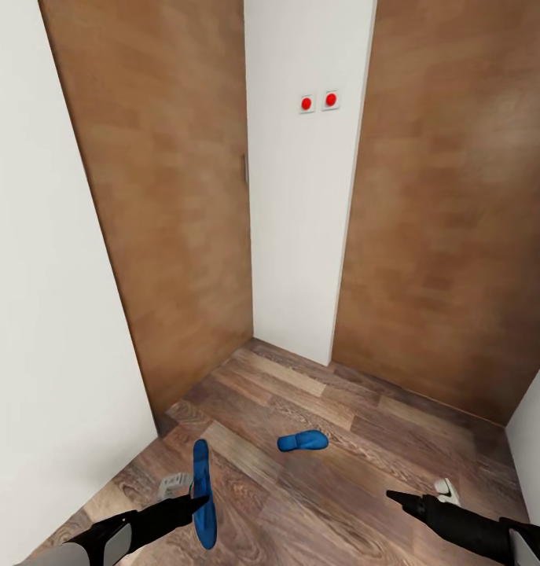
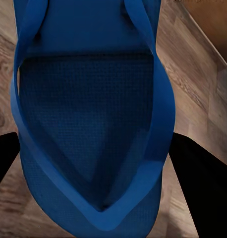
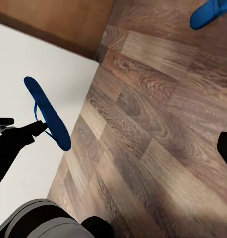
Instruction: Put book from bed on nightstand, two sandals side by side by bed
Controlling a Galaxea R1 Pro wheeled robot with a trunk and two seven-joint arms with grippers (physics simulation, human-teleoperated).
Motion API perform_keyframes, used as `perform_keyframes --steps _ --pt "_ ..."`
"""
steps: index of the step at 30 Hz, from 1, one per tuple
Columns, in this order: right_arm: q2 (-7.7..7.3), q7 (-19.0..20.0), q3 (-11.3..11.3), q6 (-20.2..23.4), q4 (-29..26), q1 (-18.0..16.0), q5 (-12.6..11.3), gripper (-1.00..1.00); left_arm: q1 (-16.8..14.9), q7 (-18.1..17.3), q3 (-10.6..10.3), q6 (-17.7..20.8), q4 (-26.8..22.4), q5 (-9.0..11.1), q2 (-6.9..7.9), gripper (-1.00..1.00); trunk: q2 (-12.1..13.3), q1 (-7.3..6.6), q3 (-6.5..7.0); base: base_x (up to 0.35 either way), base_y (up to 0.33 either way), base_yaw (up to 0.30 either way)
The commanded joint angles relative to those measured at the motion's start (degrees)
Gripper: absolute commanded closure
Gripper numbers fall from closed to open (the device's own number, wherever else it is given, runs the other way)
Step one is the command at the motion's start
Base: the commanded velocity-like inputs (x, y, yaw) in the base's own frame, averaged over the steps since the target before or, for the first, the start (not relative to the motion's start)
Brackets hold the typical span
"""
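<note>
While the left end effector [image 1: 192, 500] is clamped on one blue sandal [image 1: 203, 494], holding it on edge above the wood-plank floor [image 1: 317, 503] at the near left, the second sandal [image 1: 303, 442] lies flat on the floor farther off and to the right, well apart from the first. The left wrist view shows the held sandal's sole and thin straps [image 2: 160, 99] close up, with a dark finger [image 2: 200, 173] on either side of it. The right end effector [image 1: 395, 497] hangs empty at the near right; I cannot tell whether its fingers are apart or together.

By its look, the sandal should be light and somewhat flexible, so a grip across the flat sole near the middle is likely to hold better than one on the straps, which would probably bend and let it swing. The loose sandal lies flat, so its thin edge gives little to catch; coming down over the sole edge or under the strap arch seems the surest hold.

Room is tight: a white wall [image 1: 49, 314] stands close on the left, wooden doors [image 1: 167, 196] and a white wall strip with two red buttons [image 1: 318, 101] close the far side, and another wall edge sits at the near right. Open floor runs through the middle.
</note>
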Motion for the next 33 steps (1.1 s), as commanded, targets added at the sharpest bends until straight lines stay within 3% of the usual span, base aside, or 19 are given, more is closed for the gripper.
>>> perform_keyframes --steps 1,13,28,33 --pt "0.00 0.03 -0.02 0.38 0.02 -0.03 -0.29 -1.00 -0.04 -0.22 0.25 0.11 0.04 0.01 0.01 1.00 -0.02 0.01 -0.06 0.244 -0.149 0.000" --pt "0.00 0.06 -0.01 0.38 0.01 -0.03 -0.29 -1.00 -0.04 -0.22 0.25 0.11 0.04 0.01 0.01 1.00 -0.02 0.01 -0.06 0.176 -0.112 0.014" --pt "0.00 0.06 0.01 0.38 0.01 -0.03 -0.29 -1.00 -0.04 -0.22 0.25 0.11 0.04 0.01 0.01 1.00 -0.02 0.01 -0.06 0.005 -0.005 0.258" --pt "0.00 0.02 0.02 0.38 0.01 -0.03 -0.29 -1.00 -0.04 -0.22 0.24 0.11 0.04 0.01 0.01 1.00 -0.02 0.01 -0.06 0.079 -0.183 0.158"
